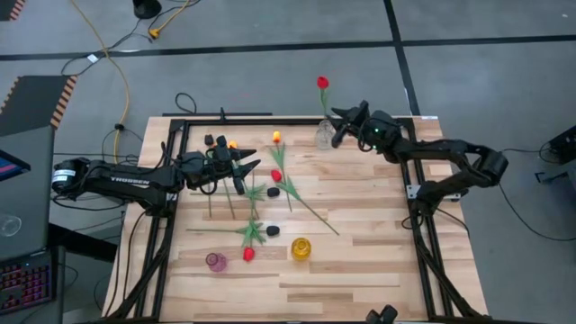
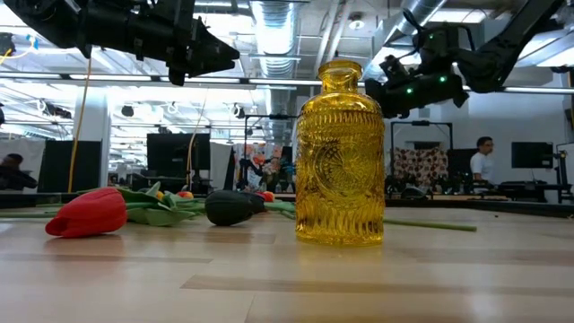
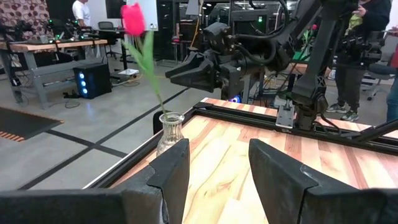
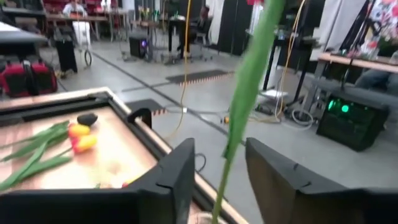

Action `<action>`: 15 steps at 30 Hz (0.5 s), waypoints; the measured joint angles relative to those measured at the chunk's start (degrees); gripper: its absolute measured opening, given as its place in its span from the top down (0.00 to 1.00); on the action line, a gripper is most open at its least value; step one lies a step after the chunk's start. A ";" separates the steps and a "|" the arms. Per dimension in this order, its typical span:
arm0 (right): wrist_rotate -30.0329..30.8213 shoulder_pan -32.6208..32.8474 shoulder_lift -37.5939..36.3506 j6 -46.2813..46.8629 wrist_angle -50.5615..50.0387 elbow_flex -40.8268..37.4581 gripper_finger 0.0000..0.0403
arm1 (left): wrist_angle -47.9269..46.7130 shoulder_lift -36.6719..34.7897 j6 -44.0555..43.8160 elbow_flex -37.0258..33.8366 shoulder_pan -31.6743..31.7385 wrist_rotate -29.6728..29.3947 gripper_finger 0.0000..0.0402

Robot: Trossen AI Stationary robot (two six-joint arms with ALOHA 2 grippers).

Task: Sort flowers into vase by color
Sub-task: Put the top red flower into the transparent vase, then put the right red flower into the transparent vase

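- Pretty clearly a robotics lab or workshop, big open room with a grey concrete floor [image 1: 270,36] marked with black tape lines
- Other wooden workbenches [image 3: 56,46] and black equipment racks in the background, plus a few people standing around
- Yellow cable [image 1: 117,72] across the floor, strip lights [image 2: 278,18] and ductwork overhead

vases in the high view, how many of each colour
clear vase: 1
yellow vase: 1
pink vase: 1
total: 3
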 joint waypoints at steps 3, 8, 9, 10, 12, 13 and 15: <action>0.00 0.00 -2.95 0.00 -4.71 0.00 0.48 | 0.01 0.00 0.00 0.00 -0.01 0.00 0.62; -0.02 0.27 -9.26 0.02 -13.72 0.00 0.41 | 0.00 0.00 -0.01 0.00 0.00 0.00 0.62; -0.02 0.59 -10.53 0.02 -15.44 0.00 0.40 | 0.00 0.00 0.01 0.00 0.00 0.00 0.62; 0.00 0.97 -11.79 0.02 -16.96 0.00 0.40 | 0.00 0.00 -0.01 0.00 0.00 0.00 0.62; -0.04 1.97 -14.24 0.02 -19.93 0.00 0.40 | 0.00 0.00 0.00 0.00 0.00 0.00 0.62; -0.04 2.53 -15.43 0.02 -20.94 0.00 0.40 | 0.00 0.00 0.00 0.00 -0.01 0.00 0.62; -0.07 3.77 -17.69 0.02 -22.80 0.00 0.40 | 0.00 0.00 0.00 0.00 -0.02 0.00 0.62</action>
